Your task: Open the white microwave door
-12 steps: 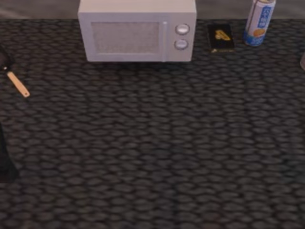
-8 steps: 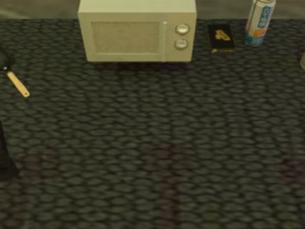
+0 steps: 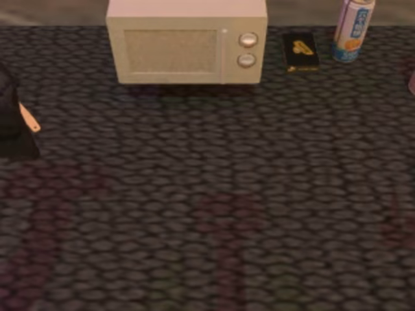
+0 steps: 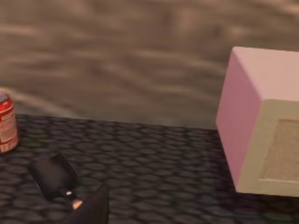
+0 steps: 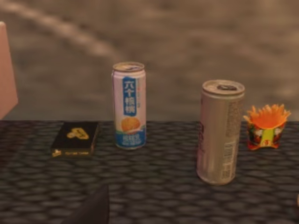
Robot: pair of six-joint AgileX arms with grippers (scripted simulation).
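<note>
White microwave door [image 3: 170, 52] shut flush; bare table [image 3: 214, 194] before it; left arm [image 3: 11, 123] at left edge, jaws' state untellable.

- The white microwave door [image 3: 170, 51] has a grey mesh window.
- The surface [image 3: 214, 194] is dark with a pebble pattern.
- The flat box [image 3: 300, 51] is black with a gold mark.
- The tall can [image 5: 129, 106] is white and blue with an orange picture.
</note>
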